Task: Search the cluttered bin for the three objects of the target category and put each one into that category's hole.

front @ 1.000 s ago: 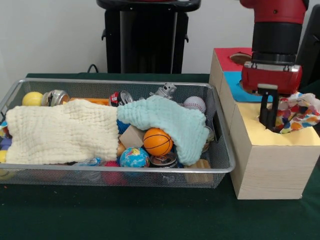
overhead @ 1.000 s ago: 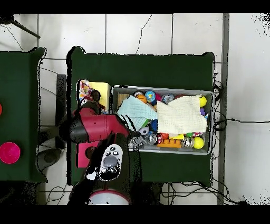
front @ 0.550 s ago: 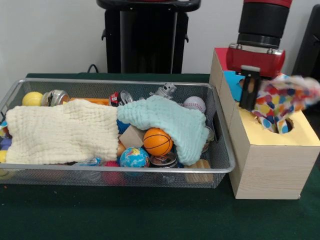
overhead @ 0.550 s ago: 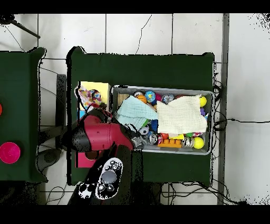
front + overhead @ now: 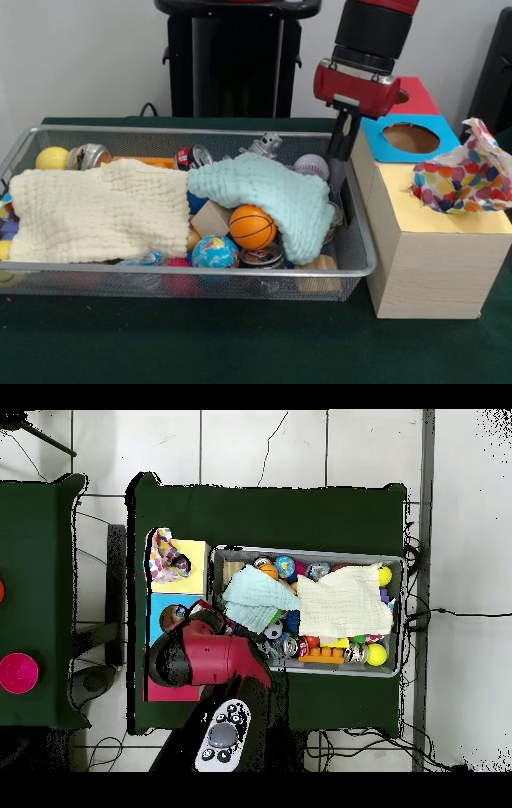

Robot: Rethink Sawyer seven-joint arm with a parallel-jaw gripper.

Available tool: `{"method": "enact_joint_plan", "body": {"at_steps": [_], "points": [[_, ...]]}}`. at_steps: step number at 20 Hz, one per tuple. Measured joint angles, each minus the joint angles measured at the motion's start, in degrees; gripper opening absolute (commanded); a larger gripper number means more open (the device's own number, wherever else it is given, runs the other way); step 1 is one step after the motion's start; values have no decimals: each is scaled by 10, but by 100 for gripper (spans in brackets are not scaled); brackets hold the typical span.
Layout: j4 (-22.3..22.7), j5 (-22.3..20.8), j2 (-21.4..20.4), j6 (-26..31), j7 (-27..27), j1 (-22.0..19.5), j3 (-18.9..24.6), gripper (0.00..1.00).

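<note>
Since cloths look to be the target category, cream cloth [image 5: 96,212]: spread flat over the left half of the bin, covering most of what lies under it.
Bin [image 5: 160,130]: wire mesh, crowded with balls, cans and blocks.
Teal cloth [image 5: 268,196]: draped over the clutter right of centre, touching the cream cloth, its lower edge hanging past the basketball [image 5: 252,226].
Handling, as a judgement: both cloths are light, soft and limp. They will sag and trail when lifted and may drag small things along. A pinch on a raised fold near the middle looks safer than one on a thin edge. The teal cloth's humped top is the readiest place.
Gripper [image 5: 339,152]: hangs over the bin's right end, between the teal cloth and the box. Nothing hangs from it. How far open it is, I cannot tell.
Box [image 5: 432,276]: wooden, just right of the bin, with its blue hole [image 5: 410,138] uncovered.
Dotted cloth [image 5: 460,180]: bunched on the yellow section at the near end, apart from the gripper, mostly above the surface. Its lower part is in the hole there.
</note>
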Motion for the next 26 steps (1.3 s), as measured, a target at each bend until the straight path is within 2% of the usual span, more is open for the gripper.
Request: {"method": "enact_joint_plan", "body": {"at_steps": [6, 13, 19, 26], "points": [[3, 8, -4, 75, 0, 11, 0, 0], [4, 45, -21, 149, 0, 36, 0, 0], [3, 81, -45, 175, 0, 65, 0, 0], [0, 108, -46, 176, 0, 102, -2, 0]]}}
